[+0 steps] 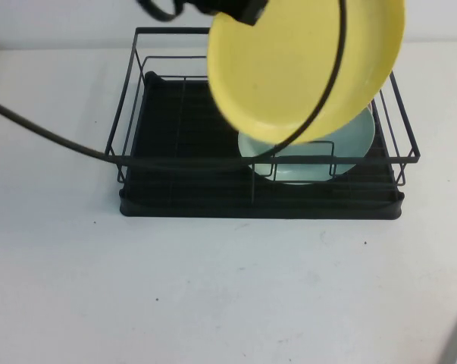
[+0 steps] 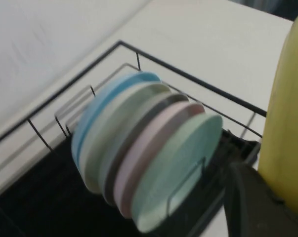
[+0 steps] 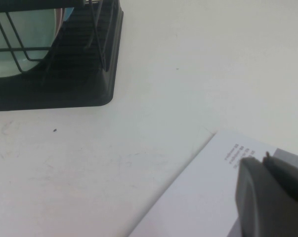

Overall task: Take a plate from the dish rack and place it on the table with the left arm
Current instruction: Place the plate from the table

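Note:
The yellow plate [image 1: 304, 64] hangs tilted in the air above the right half of the black wire dish rack [image 1: 175, 163], clear of the rack's wires. My left gripper [image 1: 239, 9] is shut on the plate's rim at the top of the high view, with its black cable crossing the plate's face. In the left wrist view the plate's edge [image 2: 287, 123] shows beside one dark finger [image 2: 250, 202]. The white table [image 1: 213, 288] lies in front of the rack. My right gripper [image 3: 270, 192] is shut and empty, low over a white printed sheet [image 3: 198, 197].
Several plates stand on edge in the rack: blue [image 2: 97, 111], grey-green, pink [image 2: 139, 153] and mint-green [image 2: 181, 163]. The mint-green one [image 1: 311, 155] faces the front. The left arm's cable [image 1: 39, 129] crosses the table's left side. The rack's corner [image 3: 89, 74] is near the right arm.

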